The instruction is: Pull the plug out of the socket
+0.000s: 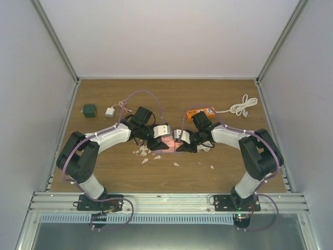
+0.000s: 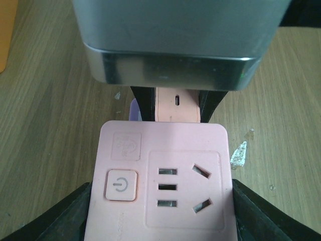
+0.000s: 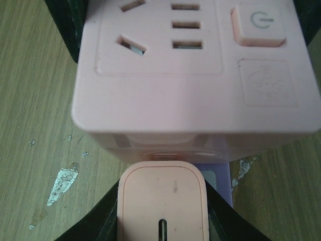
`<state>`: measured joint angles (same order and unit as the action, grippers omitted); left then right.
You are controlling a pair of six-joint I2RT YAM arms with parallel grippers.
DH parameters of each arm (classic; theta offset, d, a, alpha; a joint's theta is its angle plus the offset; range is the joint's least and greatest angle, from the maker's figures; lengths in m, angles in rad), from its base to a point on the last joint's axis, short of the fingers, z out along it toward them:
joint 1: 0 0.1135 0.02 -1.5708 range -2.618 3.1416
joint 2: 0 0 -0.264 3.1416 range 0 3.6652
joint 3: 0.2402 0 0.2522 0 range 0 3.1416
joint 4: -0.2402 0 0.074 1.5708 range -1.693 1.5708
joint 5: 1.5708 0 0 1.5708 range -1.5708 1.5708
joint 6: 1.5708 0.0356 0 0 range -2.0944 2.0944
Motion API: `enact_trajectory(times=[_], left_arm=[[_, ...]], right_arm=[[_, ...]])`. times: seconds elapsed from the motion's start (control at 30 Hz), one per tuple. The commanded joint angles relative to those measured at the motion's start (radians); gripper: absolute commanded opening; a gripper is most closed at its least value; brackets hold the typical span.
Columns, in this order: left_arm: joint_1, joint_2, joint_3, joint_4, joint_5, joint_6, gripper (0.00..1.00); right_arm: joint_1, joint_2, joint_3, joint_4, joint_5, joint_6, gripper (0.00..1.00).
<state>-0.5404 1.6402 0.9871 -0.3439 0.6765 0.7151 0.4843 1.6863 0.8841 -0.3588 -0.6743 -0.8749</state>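
A pink cube socket (image 1: 165,141) sits on the wooden table at mid-centre. My left gripper (image 1: 157,142) is shut on it, with black fingers (image 2: 55,218) pressed on both its sides (image 2: 163,181). A pink plug (image 3: 161,201) sits in the socket's side face (image 3: 195,75) with no gap showing. My right gripper (image 3: 161,221) is shut on the plug, fingers flanking it. In the left wrist view the plug (image 2: 176,104) shows beyond the socket, under the right wrist's grey housing. In the top view the right gripper (image 1: 183,141) meets the left one.
A lavender piece (image 3: 220,181) lies under the plug beside the socket. A green block (image 1: 89,110) and white adapter (image 1: 110,111) lie back left. An orange power strip (image 1: 204,111) with a coiled white cord (image 1: 242,105) lies back right. White flecks (image 1: 145,156) dot the wood.
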Motion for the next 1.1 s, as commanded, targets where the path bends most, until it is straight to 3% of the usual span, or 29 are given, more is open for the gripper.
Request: enact_trajectory(times=[0.0, 0.4, 0.83, 1.07], left_arm=[[-0.007, -0.118, -0.015, 0.11, 0.126, 0.034, 0.38], [-0.024, -0.172, -0.072, 0.152, 0.03, 0.127, 0.38], [0.001, -0.064, 0.066, 0.044, 0.187, -0.067, 0.36], [-0.009, -0.103, 0.028, 0.052, 0.16, 0.023, 0.36]], right_arm=[[-0.01, 0.05, -0.042, -0.071, 0.182, -0.012, 0.04], [-0.01, 0.064, -0.036, -0.071, 0.186, -0.006, 0.04], [-0.01, 0.066, -0.038, -0.072, 0.203, -0.013, 0.04], [-0.01, 0.067, -0.037, -0.078, 0.205, -0.018, 0.04]])
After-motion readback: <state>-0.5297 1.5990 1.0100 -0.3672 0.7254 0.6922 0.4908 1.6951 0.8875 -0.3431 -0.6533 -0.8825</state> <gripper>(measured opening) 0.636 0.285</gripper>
